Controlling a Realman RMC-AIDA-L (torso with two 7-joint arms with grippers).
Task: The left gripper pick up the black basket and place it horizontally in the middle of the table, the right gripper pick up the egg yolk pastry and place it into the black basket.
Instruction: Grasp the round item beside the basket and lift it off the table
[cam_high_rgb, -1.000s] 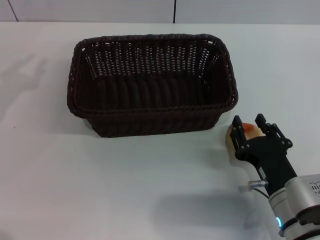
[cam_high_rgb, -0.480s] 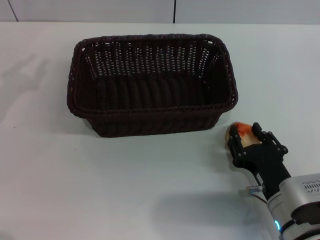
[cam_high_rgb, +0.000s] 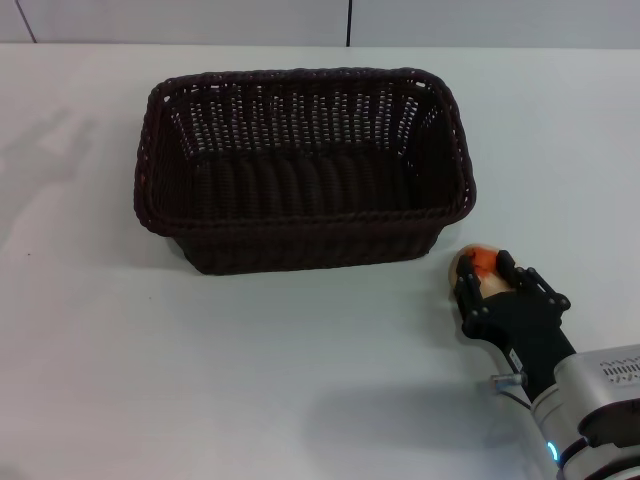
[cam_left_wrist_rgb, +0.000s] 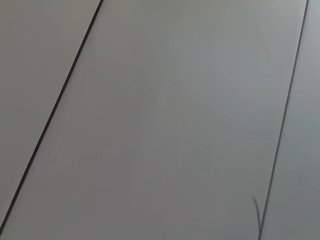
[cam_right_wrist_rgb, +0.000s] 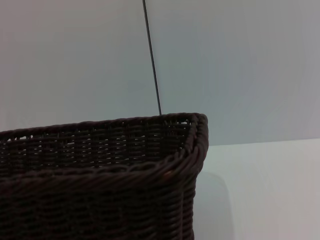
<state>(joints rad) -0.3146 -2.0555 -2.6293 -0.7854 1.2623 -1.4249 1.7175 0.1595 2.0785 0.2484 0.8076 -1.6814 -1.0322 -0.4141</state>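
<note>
The black basket (cam_high_rgb: 300, 218) lies lengthwise across the middle of the white table (cam_high_rgb: 90, 330), open side up and empty. Its corner fills the right wrist view (cam_right_wrist_rgb: 100, 170). The egg yolk pastry (cam_high_rgb: 468, 264) sits just off the basket's front right corner, pale with an orange-red top. My right gripper (cam_high_rgb: 485, 272) reaches it from the near right, and its fingers are still part open over the pastry, low over the table. My left gripper is out of view; the left wrist view shows only grey wall panels.
The table's back edge meets a grey panelled wall (cam_high_rgb: 350, 20). White tabletop lies to the left of the basket and in front of it.
The right gripper's fingers have closed in a little over the pastry, and the hand has settled slightly lower and nearer. The basket has not moved.
</note>
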